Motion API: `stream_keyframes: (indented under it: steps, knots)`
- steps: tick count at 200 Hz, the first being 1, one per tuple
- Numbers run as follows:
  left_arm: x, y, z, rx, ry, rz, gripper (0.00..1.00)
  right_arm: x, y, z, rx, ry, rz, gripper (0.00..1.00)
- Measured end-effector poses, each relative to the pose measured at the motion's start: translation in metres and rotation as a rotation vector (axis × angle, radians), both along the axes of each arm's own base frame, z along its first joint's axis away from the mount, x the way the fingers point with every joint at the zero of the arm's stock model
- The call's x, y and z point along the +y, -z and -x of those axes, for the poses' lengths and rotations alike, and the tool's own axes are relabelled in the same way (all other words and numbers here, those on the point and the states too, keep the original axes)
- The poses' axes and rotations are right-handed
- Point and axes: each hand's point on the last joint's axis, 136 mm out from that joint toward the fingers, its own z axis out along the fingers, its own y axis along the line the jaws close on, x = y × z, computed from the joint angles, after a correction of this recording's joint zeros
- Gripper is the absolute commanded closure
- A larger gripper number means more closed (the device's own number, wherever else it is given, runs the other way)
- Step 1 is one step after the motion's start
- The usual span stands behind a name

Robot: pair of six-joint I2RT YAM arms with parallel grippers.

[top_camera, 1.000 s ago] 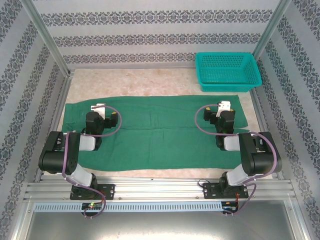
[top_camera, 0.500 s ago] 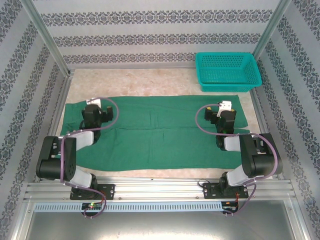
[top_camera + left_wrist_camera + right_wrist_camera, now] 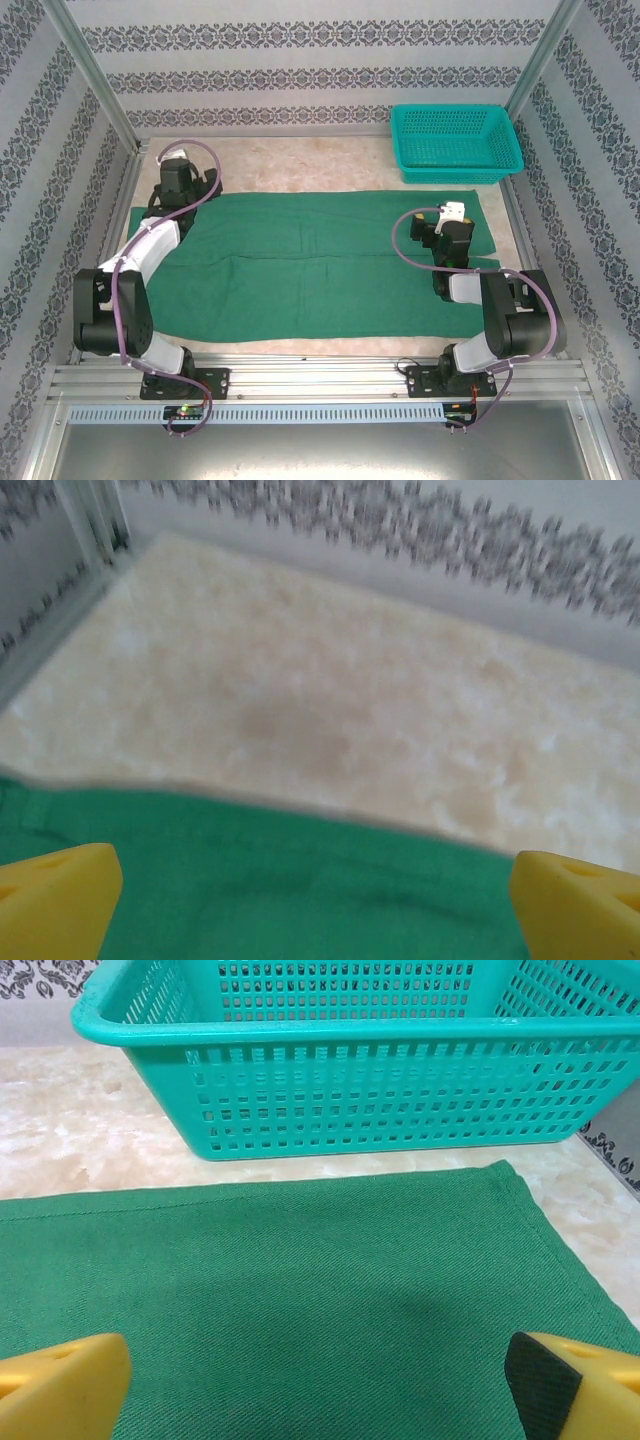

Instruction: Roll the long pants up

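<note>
The long pants (image 3: 310,265) lie flat across the table as a wide dark green cloth. My left gripper (image 3: 177,180) hovers over their far left corner. In the left wrist view the gripper (image 3: 315,910) is open, its yellow fingertips (image 3: 55,900) wide apart above the pants (image 3: 300,880) just short of their far edge. My right gripper (image 3: 445,232) hangs over the pants' right end. It is also open (image 3: 320,1390), with only green cloth (image 3: 300,1290) between the fingertips (image 3: 60,1385). Neither gripper holds anything.
A teal mesh basket (image 3: 455,143) stands at the back right, just beyond the pants' far right corner, and looms close ahead in the right wrist view (image 3: 350,1060). Bare beige tabletop (image 3: 330,700) lies beyond the pants. Metal frame posts (image 3: 95,85) and patterned walls enclose the table.
My left arm has stretched away from me and to the left, from the pants' left middle to their far left corner. The right arm has stayed put. Both grippers stay open.
</note>
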Motion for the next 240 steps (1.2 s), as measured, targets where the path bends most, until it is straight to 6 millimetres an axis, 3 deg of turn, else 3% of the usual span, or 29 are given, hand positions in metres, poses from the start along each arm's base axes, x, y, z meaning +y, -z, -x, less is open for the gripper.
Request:
stream_keyframes:
  steps: [15,23,63,78,93,112,135,150,169,202,223,240]
  knots:
    - [0.002,0.016,0.002,0.072,0.008,0.000,0.00,-0.010,-0.004,0.002,0.053,0.076,0.012,0.02]
    - [0.004,0.021,0.004,0.107,0.003,-0.010,0.00,-0.016,-0.019,0.001,0.048,0.112,0.006,0.02]
    - [0.034,0.009,0.005,0.142,-0.115,-0.090,0.01,-0.062,-0.167,-0.010,-0.192,0.234,-0.158,0.02]
    - [0.057,0.013,0.003,0.144,-0.173,-0.045,0.05,-0.057,-0.191,-0.016,-0.218,0.204,-0.221,0.02]
    - [0.088,0.031,-0.001,0.180,-0.247,0.024,0.07,-0.048,-0.180,-0.020,-0.170,0.172,-0.282,0.02]
    - [0.127,0.069,-0.001,0.243,-0.336,0.120,0.07,-0.036,-0.140,-0.019,-0.032,0.153,-0.353,0.02]
    - [0.144,0.103,0.017,0.328,-0.388,0.219,0.07,-0.021,-0.100,-0.007,0.102,0.138,-0.413,0.02]
    - [0.143,0.105,0.020,0.346,-0.387,0.241,0.07,-0.008,-0.079,0.001,0.173,0.122,-0.433,0.02]
    - [0.142,0.091,0.010,0.318,-0.370,0.250,0.06,0.006,-0.056,0.008,0.249,0.106,-0.448,0.02]
    - [0.155,0.073,0.000,0.274,-0.381,0.252,0.06,0.013,-0.031,0.016,0.331,0.109,-0.447,0.02]
    - [0.168,0.080,0.002,0.278,-0.400,0.284,0.07,0.013,-0.029,0.018,0.341,0.111,-0.446,0.02]
    - [0.179,0.099,0.009,0.304,-0.427,0.340,0.07,0.013,-0.027,0.020,0.353,0.112,-0.442,0.02]
